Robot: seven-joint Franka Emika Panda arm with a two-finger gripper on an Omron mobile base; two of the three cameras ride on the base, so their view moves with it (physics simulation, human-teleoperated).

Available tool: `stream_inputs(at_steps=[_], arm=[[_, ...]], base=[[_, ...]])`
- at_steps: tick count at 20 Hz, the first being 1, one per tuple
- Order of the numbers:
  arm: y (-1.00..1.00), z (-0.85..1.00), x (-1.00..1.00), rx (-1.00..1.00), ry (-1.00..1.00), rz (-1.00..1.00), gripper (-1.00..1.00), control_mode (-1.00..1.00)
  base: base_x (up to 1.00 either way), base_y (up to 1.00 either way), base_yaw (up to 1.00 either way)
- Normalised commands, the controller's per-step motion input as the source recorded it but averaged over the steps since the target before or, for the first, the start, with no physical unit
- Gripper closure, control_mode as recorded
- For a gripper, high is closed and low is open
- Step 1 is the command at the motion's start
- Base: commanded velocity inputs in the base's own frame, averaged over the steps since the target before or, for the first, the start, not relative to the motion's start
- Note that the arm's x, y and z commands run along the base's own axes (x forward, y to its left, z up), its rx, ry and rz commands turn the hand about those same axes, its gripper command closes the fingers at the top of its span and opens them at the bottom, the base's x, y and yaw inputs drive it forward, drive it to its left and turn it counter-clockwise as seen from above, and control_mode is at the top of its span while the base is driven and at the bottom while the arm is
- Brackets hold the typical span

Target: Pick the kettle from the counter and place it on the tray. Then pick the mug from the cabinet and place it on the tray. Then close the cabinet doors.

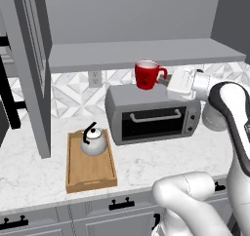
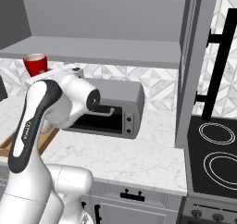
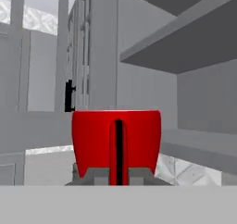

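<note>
Red and white inside, the mug (image 1: pixel 147 74) hangs in the air just below the front edge of the cabinet (image 1: pixel 146 54) shelf and above the top of the grey toaster oven (image 1: pixel 154 113), touching neither. The claw (image 1: pixel 165 80) is clamped tight on the mug's handle from the right side; in the hand view the handle (image 3: pixel 118 146) stands upright between the two finger tips. Open air lies to the mug's left, toward the tiled wall and its outlet (image 1: pixel 94 77).

Lower left of the oven, the light-wood tray (image 1: pixel 91 173) lies on the marble bench (image 1: pixel 146 162), its long side running away from the front edge. The kettle (image 1: pixel 93 141) sits in the tray's far half; the near half is bare wood. A strip of bench separates the tray's right wall from the oven.

One of the cabinet doors (image 1: pixel 30 69) stands swung open at the left, its lower edge coming down near the tray's far left corner. The other door (image 2: pixel 196 65) stands open beside the black cooktop (image 2: pixel 215 160).
</note>
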Motion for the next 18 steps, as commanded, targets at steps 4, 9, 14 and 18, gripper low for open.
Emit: stream_inputs(at_steps=[4, 9, 14, 18], arm=[[0.51, -0.33, -0.95, 0.0, -0.02, 0.22, 1.0, -1.0], [0.37, -0.4, -0.65, 0.0, 0.0, 0.24, 1.0, -1.0], [0.26, -0.61, -0.23, -0.01, 0.0, 0.23, 1.0, -1.0], [0.19, -0.66, -0.18, -0.01, 0.0, 0.21, 1.0, -1.0]], base=[[0.0, 0.0, 0.0], [0.0, 0.0, 0.0], [0.0, 0.0, 0.0], [0.0, 0.0, 0.0]])
